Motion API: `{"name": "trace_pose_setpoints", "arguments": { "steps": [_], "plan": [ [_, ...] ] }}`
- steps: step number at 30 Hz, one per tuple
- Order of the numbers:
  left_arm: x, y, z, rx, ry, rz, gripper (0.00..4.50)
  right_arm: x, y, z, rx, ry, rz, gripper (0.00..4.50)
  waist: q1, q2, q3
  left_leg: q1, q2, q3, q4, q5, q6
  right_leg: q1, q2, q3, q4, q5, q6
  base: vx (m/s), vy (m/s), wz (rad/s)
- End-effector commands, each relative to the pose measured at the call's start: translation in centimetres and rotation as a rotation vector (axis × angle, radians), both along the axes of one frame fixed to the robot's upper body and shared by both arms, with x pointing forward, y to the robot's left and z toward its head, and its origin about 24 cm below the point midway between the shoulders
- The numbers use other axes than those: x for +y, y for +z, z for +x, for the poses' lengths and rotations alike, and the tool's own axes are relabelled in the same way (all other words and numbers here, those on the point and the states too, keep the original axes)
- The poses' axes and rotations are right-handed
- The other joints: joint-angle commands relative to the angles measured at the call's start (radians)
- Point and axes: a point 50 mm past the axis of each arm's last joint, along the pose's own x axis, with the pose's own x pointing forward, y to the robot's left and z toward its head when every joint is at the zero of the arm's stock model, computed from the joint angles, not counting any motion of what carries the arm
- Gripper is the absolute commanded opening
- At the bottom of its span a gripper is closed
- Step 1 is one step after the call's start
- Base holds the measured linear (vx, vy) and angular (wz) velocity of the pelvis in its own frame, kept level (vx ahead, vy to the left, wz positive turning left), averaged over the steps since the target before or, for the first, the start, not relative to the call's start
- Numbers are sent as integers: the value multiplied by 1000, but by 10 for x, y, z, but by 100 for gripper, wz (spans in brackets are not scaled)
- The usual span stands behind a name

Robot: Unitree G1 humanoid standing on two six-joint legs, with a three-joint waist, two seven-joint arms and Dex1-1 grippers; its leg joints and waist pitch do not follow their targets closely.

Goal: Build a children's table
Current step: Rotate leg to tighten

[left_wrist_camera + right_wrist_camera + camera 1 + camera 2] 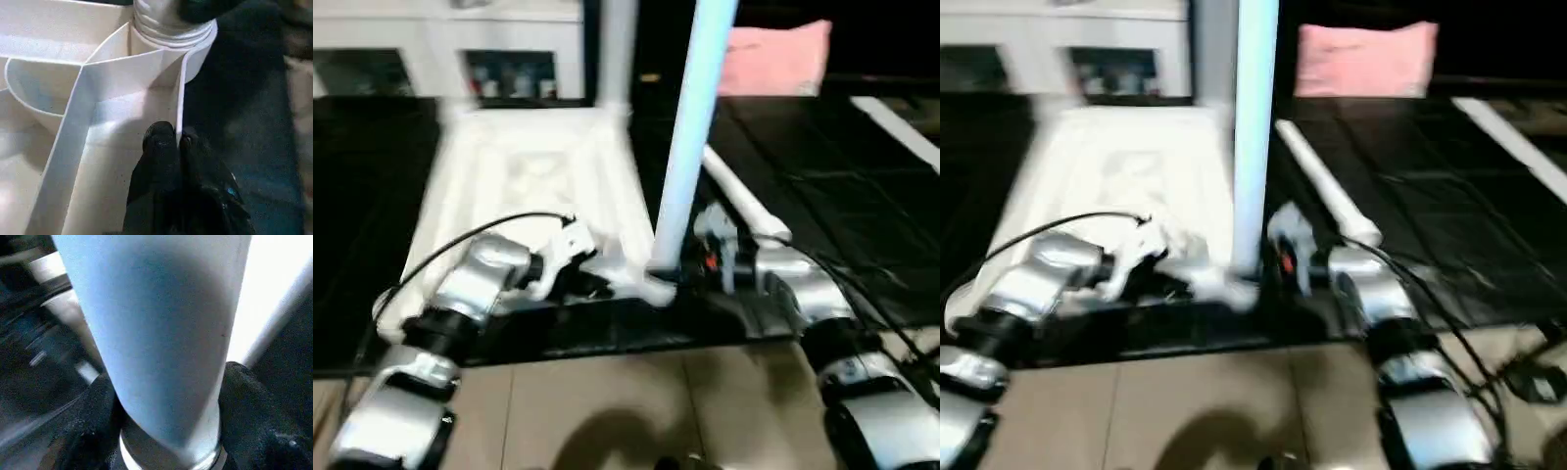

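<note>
A: Where's the children's table [533, 186]?
B: Upside down on the dark floor, one leg [690, 137] standing in its near corner socket [171, 36].
A: The claws?
B: Right claw [166, 431] grasps that leg's base; left claw [168, 142] is clenched on the rim beside the socket.

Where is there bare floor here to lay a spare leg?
Bare dark mat lies right of the loose leg, and more left of the tabletop. The near corner is crowded: upright leg, right claw, left claw.
</note>
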Motion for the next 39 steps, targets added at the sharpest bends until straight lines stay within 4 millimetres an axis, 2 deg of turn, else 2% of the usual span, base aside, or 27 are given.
{"name": "trace_pose_setpoints", "arguments": {
  "steps": [1,4,6,10,13,15,16,18,19,20,21,23,27,31,35,37,39],
  "plan": [
    [-25,26,10,-98,30,-122,0,42,-5,-7,54,97,36,248,10,-6,-72,-30,-38,33,-59,-103,54,95,-30,38,-87,-412,-118,0,0,0],
    [-38,28,18,-116,168,-130,0,65,-6,-3,89,-4,28,247,5,-7,-72,-34,-37,31,-59,-88,56,94,-28,37,-84,-404,-117,0,0,0],
    [-51,28,20,-121,243,-133,0,83,-5,1,117,-98,21,247,2,-7,-74,-32,-37,31,-59,-81,53,93,-27,36,-83,-391,-117,0,0,0],
    [-57,26,18,-121,249,-110,0,93,-3,1,109,-117,-9,247,-1,-2,-78,-31,-34,31,-60,-62,71,93,-28,41,-71,-288,-159,0,0,0],
    [-55,26,18,-124,254,-101,0,92,-4,1,101,-121,-25,247,2,-1,-79,-30,-33,32,-59,-47,100,96,-29,44,-62,-199,-204,0,0,0],
    [-52,26,18,-126,255,-91,0,89,-5,1,80,-104,-35,247,2,1,-78,-29,-34,33,-59,-56,105,96,-29,43,-65,-201,-207,0,0,0],
    [-51,26,18,-126,255,-89,0,88,-5,1,79,-105,-34,282,2,0,-78,-29,-34,33,-58,-63,105,97,-29,43,-66,-210,-207,0,0,0],
    [-46,24,18,-129,253,-67,0,83,-5,2,72,-116,-27,317,4,5,-76,-28,-35,33,-59,-79,100,96,-30,42,-70,-241,-199,0,0,0],
    [-42,22,18,-134,249,-43,0,78,-4,4,64,-131,-18,319,3,6,-76,-29,-34,33,-60,-87,94,97,-30,42,-72,-257,-190,0,0,0],
    [-39,21,18,-139,243,-28,0,76,-4,5,54,-132,-18,326,2,4,-76,-29,-34,32,-60,-90,92,97,-30,42,-73,-262,-187,0,0,0],
    [-38,20,17,-145,233,-16,0,74,-3,5,46,-130,-20,351,2,4,-76,-28,-34,32,-60,-96,91,96,-30,42,-74,-267,-186,0,0,0],
    [-34,19,17,-161,205,0,0,70,-3,5,32,-113,-18,361,1,5,-76,-28,-33,32,-61,-102,91,96,-30,42,-73,-265,-186,0,0,0],
    [-18,17,15,-160,111,26,0,48,-3,-1,-35,-4,-35,408,4,9,-75,-26,-30,31,-62,-108,104,96,-29,43,-72,-241,-192,0,0,0],
    [-7,17,10,-141,3,29,0,24,0,-1,-79,15,-43,442,8,9,-75,-23,-29,31,-63,-123,96,94,-30,44,-72,-251,-200,0,0,0],
    [2,17,4,-128,-132,42,0,4,6,-3,-103,72,-43,448,11,11,-76,-23,-27,29,-64,-113,98,97,-31,46,-66,-217,-214,0,0,0],
    [5,18,0,-109,-203,37,0,-4,7,-6,-115,130,-63,448,17,9,-76,-21,-23,31,-64,-98,104,94,-31,48,-60,-174,-234,0,0,0],
    [9,20,-3,-82,-274,42,0,-13,7,-13,-113,227,-98,448,28,12,-77,-17,-21,32,-63,-93,107,93,-32,49,-58,-160,-242,0,0,0]
  ]
}}
